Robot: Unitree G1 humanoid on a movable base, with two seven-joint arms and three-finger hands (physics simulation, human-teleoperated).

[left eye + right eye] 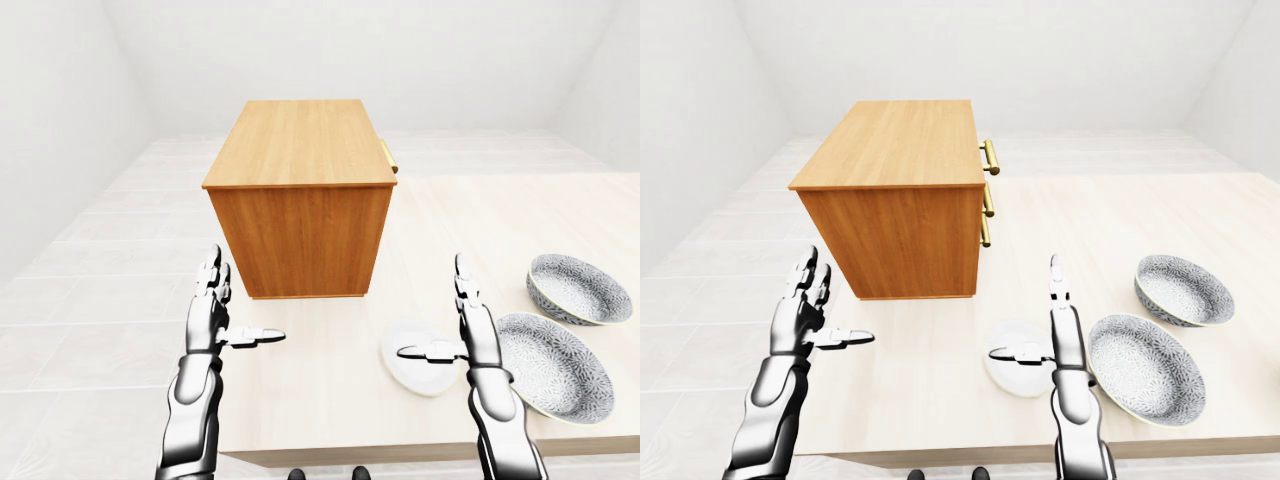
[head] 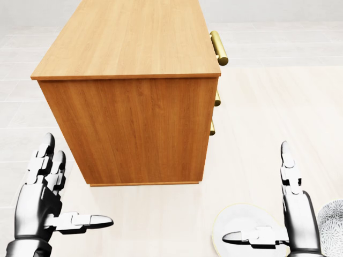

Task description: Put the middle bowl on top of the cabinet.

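- We take the middle bowl [image 1: 1145,368] to be the large patterned one, lying on the desk [image 1: 330,350] between the white dish [image 1: 420,355] and the further bowl [image 1: 578,288], low on the right of the eye views.
- It looks glazed and ceramic to us: stiff, fairly heavy for one robot hand, smooth enough to slip, and liable to chip if knocked against its neighbours or the cabinet [image 1: 300,190].
- It is wide and shallow, so we judge the rim the best place to hold. A thumb inside and fingers under the outer wall should do, on the side nearest the right robot hand [image 1: 478,345].
- That side also keeps us away from the further bowl, which sits close by.
- The right robot hand is empty, fingers straight up and thumb stuck out sideways, hovering over the white dish just left of the middle bowl.
- The left robot hand [image 1: 207,325] is likewise spread and empty, well apart from the bowls, beside the cabinet's lower left corner.
- The head view cuts the middle bowl down to a sliver at its right edge.
- The right thumb covers part of the white dish.
- We cannot see the bowl's foot or judge its depth.
- The cabinet's drawer face is turned away, and only its brass handles [image 1: 990,158] show.
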